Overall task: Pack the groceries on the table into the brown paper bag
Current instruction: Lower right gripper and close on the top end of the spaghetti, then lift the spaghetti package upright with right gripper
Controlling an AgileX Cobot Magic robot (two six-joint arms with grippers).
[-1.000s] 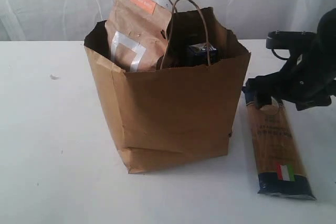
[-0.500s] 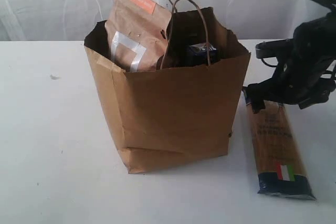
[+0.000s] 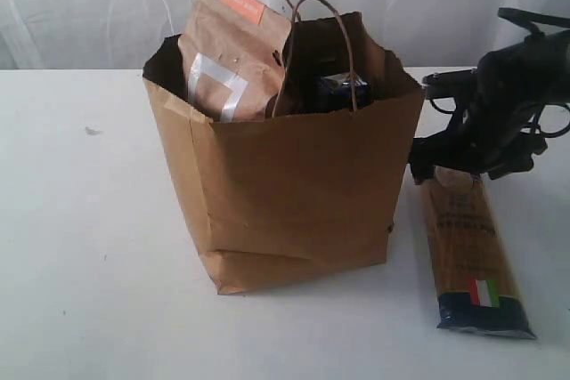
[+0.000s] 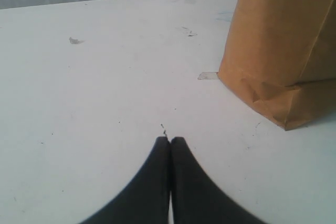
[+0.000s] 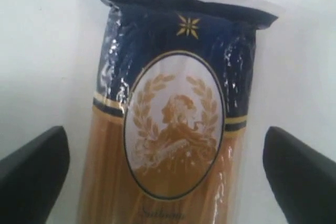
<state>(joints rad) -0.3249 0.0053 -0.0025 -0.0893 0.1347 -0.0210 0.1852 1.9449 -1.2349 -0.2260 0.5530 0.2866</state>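
- Since a second ago, the right arm's dark bulk has drawn nearer the brown paper bag (image 3: 294, 193) and moved lower, while the bag and everything else lie as they did.
- The right gripper (image 5: 167, 179) hangs over the spaghetti pack (image 3: 468, 246) with its claw spread wide. One finger stands off each long edge, and neither touches the wrapper.
- The pack lies flat on the table (image 3: 89, 246) just beside the bag, on the right arm's side. Its dark-blue crest end is the one below the claw.
- The left gripper (image 4: 170, 150) has its claw pressed together on nothing and sits low over bare table on the bag's other side.
- The brown pouch with orange label (image 3: 233, 51) already stands inside the bag and pokes above the rim.
- As I judge it, the pack is long, stiff along its length, fairly light and brittle inside, with slick film outside.
- A squeeze across the narrow width just below the crest looks workable, though a grip nearer the middle would swing less on the way to the bag.
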